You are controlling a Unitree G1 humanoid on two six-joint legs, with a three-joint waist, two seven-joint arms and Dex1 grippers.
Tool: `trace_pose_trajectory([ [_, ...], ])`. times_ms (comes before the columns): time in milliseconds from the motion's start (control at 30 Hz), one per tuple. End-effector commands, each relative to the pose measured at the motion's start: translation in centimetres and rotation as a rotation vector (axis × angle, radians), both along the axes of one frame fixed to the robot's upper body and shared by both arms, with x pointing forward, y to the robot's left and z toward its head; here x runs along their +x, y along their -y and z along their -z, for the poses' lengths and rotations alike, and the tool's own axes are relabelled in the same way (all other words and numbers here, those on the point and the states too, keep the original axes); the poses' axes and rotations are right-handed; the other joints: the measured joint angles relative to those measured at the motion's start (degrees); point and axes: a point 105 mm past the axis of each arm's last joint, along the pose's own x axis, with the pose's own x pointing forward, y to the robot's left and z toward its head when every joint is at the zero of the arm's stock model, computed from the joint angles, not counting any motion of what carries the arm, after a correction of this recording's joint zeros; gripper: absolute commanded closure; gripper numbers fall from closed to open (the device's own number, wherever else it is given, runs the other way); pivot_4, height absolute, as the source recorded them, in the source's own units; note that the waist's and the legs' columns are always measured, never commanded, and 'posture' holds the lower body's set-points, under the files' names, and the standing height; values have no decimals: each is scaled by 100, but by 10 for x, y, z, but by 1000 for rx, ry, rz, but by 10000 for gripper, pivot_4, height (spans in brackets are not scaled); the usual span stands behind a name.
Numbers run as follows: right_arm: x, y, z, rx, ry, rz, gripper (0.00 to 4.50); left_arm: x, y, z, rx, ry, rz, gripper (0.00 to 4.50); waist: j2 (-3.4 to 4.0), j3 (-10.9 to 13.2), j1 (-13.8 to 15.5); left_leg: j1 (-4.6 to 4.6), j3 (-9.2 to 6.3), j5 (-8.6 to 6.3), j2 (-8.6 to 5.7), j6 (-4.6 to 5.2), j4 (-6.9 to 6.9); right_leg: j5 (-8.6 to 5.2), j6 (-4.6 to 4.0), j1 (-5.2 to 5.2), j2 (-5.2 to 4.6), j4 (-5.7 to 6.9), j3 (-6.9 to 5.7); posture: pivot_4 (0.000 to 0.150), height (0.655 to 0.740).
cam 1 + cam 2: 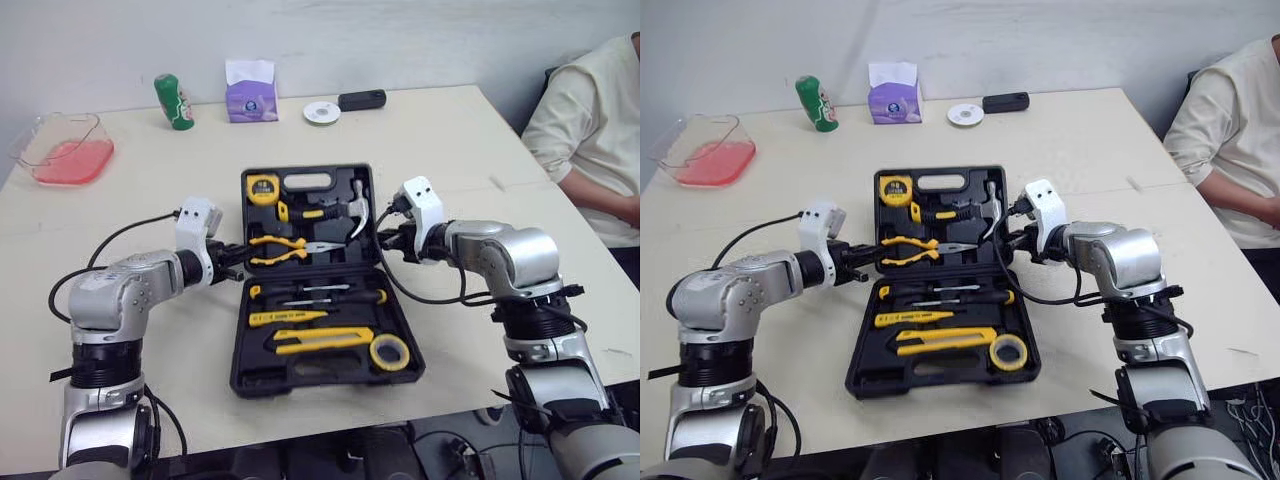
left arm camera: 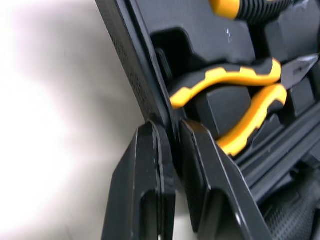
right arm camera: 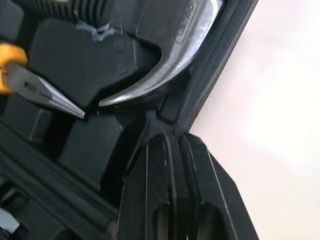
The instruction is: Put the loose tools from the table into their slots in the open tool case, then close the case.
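The black tool case (image 1: pixel 300 378) is open, held by both my grippers. Its far half holds a tape measure (image 1: pixel 263 188), a hammer (image 1: pixel 358 210) and yellow-handled pliers (image 1: pixel 285 250). In the near half lie screwdrivers (image 1: pixel 315 293), a yellow knife (image 1: pixel 322 340) and a tape roll (image 1: pixel 390 352). My left gripper (image 1: pixel 232 262) is shut on the far half's left rim, and its fingers (image 2: pixel 145 190) straddle the wall beside the pliers (image 2: pixel 235 80). On the opposite rim my right gripper (image 1: pixel 385 240) is shut, its fingers (image 3: pixel 160 190) pinching the edge by the hammer's claw (image 3: pixel 170 55).
Along the table's back stand a green can (image 1: pixel 174 102), a purple tissue box (image 1: pixel 251 92), a white disc (image 1: pixel 321 112) and a black object (image 1: pixel 361 99). A clear dish with pink contents (image 1: pixel 65 150) is at far left. A person (image 1: pixel 590 130) sits at the right.
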Motion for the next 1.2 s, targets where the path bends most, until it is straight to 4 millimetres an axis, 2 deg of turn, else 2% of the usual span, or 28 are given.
trace_pose_trajectory([
  [33,-1,-2,-57,-42,351,-49,45000,0,18,-42,71,273,137,44833,5,3,-11,-6,2,-1,3,-1,-3,0,0,-4,4,0,-2,1500,7244],
  [100,-3,1,-65,-86,471,-54,45000,0,19,-44,117,352,151,44880,5,3,-1,-45,6,-1,5,-1,-6,0,0,-38,7,5,-7,1500,7244],
  [167,-8,3,-62,-141,559,-81,45000,0,19,-42,138,392,154,44943,5,3,3,-88,12,0,2,1,-6,1,2,-89,7,18,-9,1500,7244],
  [400,-30,14,-18,-347,770,-170,45000,-18,15,-17,277,477,159,44943,5,4,-8,-80,66,-1,7,4,-15,1,2,-90,13,4,-44,1500,7244],
  [433,-37,16,-19,-344,816,-183,45000,-23,12,-18,269,491,138,40291,5,4,-7,-73,67,-2,7,4,-15,1,2,-84,12,-4,-41,1500,7244],
  [533,-70,12,-38,-235,932,-273,33386,-39,-1,-24,230,520,88,27646,4,4,-8,-45,67,-2,6,5,-6,1,2,-73,10,6,-22,1500,7244],
  [600,-88,17,-48,-223,975,-294,23527,-51,-11,-29,189,515,47,18432,3,6,-18,-38,47,1,8,5,-4,3,-2,-74,15,18,-1,1500,7244],
  [700,-111,28,-41,-204,827,-331,9177,-75,-23,-27,120,435,49,5517,2,5,-5,-36,28,2,17,0,-4,4,-4,-71,21,20,33,1500,7244],
  [733,-113,29,-40,-200,804,-337,5656,-78,-23,-27,113,423,52,2682,1,4,4,-34,22,2,22,-1,-4,3,-5,-65,25,14,33,1500,7244],
  [767,-123,32,-36,-184,744,-367,246,-87,-26,-21,113,372,72,0,0,4,7,-22,15,2,21,-1,-2,4,-5,-48,28,9,31,1500,7244],
  [800,-149,48,-21,-176,558,-445,246,-112,-45,-9,55,229,93,0,0,5,7,-6,10,-1,19,1,-2,4,-6,-28,32,0,30,1500,7244],
  [833,-171,56,-12,-163,421,-517,246,-133,-56,-4,9,134,115,0,1,14,22,23,5,-11,21,2,-9,4,-7,8,34,-10,28,1500,7244],
  [867,-190,73,-3,-99,215,-516,246,-158,-70,1,-29,23,139,0,4,12,21,32,-1,-27,26,5,-20,-5,-10,22,37,-26,25,1500,7244],
  [900,-203,83,-1,-47,89,-502,246,-174,-78,1,-55,-39,152,0,-2,11,18,36,-6,-33,53,7,-34,-23,-4,28,42,-31,21,1500,7244],
  [967,-212,96,3,8,-20,-459,246,-172,-101,-4,-56,-40,58,0,-16,12,13,51,-16,-56,62,12,-23,-46,-3,43,59,-39,21,1500,7244],
  [1033,-229,98,17,2,-138,-521,246,-155,-111,-12,-35,4,16,0,-18,23,39,65,-38,-90,52,46,5,-41,-12,79,62,-57,6,1500,7244],
  [1067,-236,97,23,-10,-174,-548,246,-148,-110,-14,-21,20,24,0,-11,22,74,87,-54,-94,48,26,-4,-19,-46,120,72,-122,-6,1500,7244],
  [1100,-240,97,27,-20,-190,-564,246,-144,-110,-15,-10,30,29,0,41,19,94,105,-68,-94,58,21,-15,-15,-87,142,83,-172,-11,1500,7244],
  [1133,-241,97,31,-28,-200,-562,246,-140,-108,-15,-15,35,35,0,115,3,88,108,-98,-96,108,18,-17,29,-81,194,143,-304,-28,1500,7244],
  [1167,-240,97,33,-33,-201,-557,246,-138,-106,-16,-21,37,38,0,157,-32,152,71,-118,-98,166,21,-37,105,-85,249,187,-429,-48,1500,7244],
  [1200,-237,97,33,-36,-180,-545,246,-135,-103,-16,-25,40,51,0,101,-31,158,31,-102,-81,215,37,-96,154,-108,313,138,-354,-108,1500,7244],
])
